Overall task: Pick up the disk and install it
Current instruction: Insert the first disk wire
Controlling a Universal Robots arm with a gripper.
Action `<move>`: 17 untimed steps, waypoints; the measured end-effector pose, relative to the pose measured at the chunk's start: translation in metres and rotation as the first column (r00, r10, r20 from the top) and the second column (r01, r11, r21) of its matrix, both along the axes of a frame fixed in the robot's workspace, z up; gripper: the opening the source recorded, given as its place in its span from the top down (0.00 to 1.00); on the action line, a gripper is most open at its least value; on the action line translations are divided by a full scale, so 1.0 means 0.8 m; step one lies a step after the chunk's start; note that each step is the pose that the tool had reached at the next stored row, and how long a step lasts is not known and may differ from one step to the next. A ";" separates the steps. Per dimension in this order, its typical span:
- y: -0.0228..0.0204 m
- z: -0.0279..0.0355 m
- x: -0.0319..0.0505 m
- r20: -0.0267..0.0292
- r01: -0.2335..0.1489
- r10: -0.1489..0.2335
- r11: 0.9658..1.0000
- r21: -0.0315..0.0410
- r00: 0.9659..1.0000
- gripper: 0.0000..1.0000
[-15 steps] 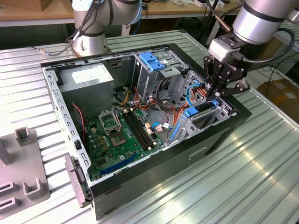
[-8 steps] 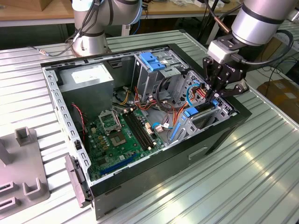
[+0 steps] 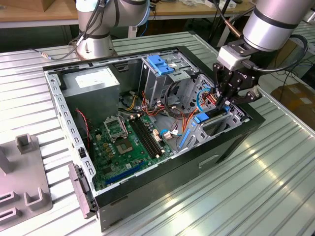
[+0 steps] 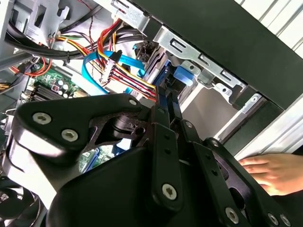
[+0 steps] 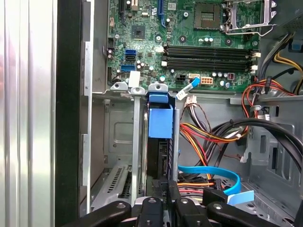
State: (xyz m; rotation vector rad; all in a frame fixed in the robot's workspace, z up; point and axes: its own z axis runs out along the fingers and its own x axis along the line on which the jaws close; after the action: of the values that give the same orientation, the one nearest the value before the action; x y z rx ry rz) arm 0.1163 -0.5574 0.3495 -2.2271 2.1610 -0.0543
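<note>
First wrist view: the disk [image 5: 159,120] stands on edge in the metal bay [image 5: 137,142] just off the motherboard [image 5: 189,28], blue end toward the board. My gripper [image 5: 169,189] is pinched nearly closed on the disk's other edge, so I'd call this the install step. The disk is in the slot but not fully seated, far as I can tell. Seating it calls for a straight push along the rails, no twisting. The blue cable [image 5: 213,172] and the coloured wires [image 5: 208,135] sit right beside the bay, off the same edge of the motherboard, and look close enough to snag.

Second wrist view: same pinch up close, with the wires just beside my gripper. A person's hand [image 4: 267,172] rests outside the case wall [image 4: 227,33], on the far side from the motherboard. Worth watching.

Exterior view: my gripper is down in the case corner, across the motherboard from the power supply [image 3: 91,83] and well apart from it.
</note>
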 end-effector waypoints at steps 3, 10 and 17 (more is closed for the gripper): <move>0.0000 -0.0016 0.000 0.000 0.000 0.000 1.000 0.000 1.000 0.84; -0.0001 -0.0024 0.000 0.000 0.012 -0.012 1.000 0.001 1.000 0.84; 0.0004 -0.0021 -0.001 0.000 0.019 -0.019 1.000 0.000 1.000 0.84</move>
State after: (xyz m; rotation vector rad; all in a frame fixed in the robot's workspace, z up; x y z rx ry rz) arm 0.1155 -0.5571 0.3478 -2.2066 2.1820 -0.0543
